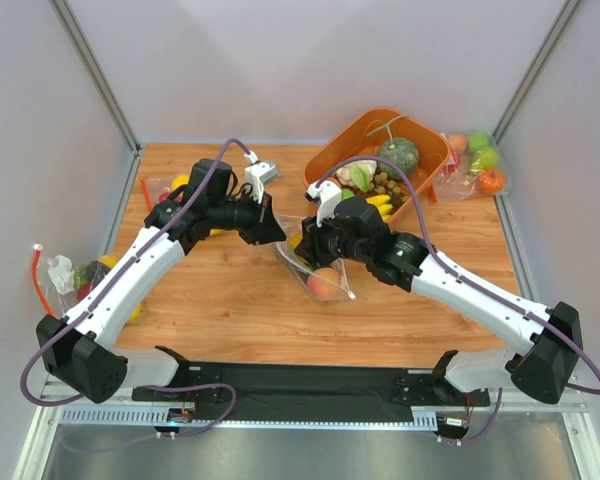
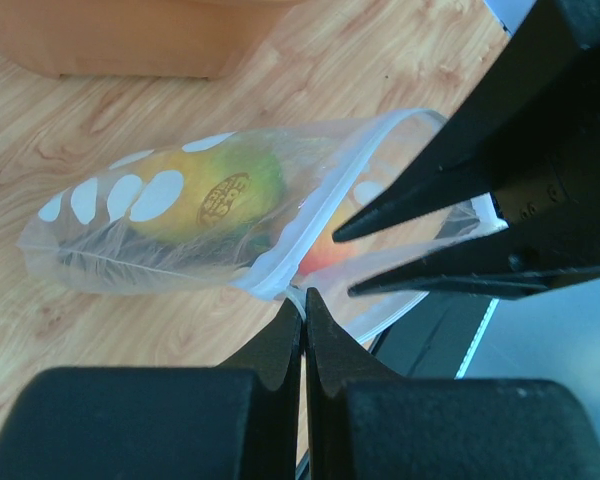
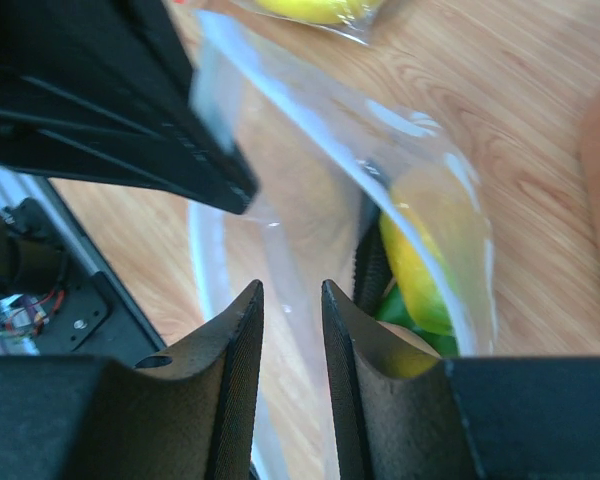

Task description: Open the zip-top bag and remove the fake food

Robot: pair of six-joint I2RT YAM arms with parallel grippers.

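The zip-top bag (image 1: 332, 290) lies mid-table with white dots on it. Through it I see the mango (image 2: 215, 190) and the peach (image 1: 325, 283). My left gripper (image 1: 272, 228) is shut on the bag's white zip strip (image 2: 292, 262) at the mouth's edge. My right gripper (image 1: 305, 245) is only slightly open, its fingertips at the bag's mouth with clear film in the gap between them. In the right wrist view the mango (image 3: 430, 245) sits just right of my fingers (image 3: 238, 330), with a dark ridged piece (image 3: 370, 262) beside it, perhaps the green vegetable.
An orange bin (image 1: 325, 165) at the back holds a grey-green pumpkin (image 1: 398, 155), bananas and small items. Clear bags of fruit lie at the back right (image 1: 480, 165), back left (image 1: 175, 185) and left edge (image 1: 85, 275). A black mat (image 1: 280, 385) spans the front.
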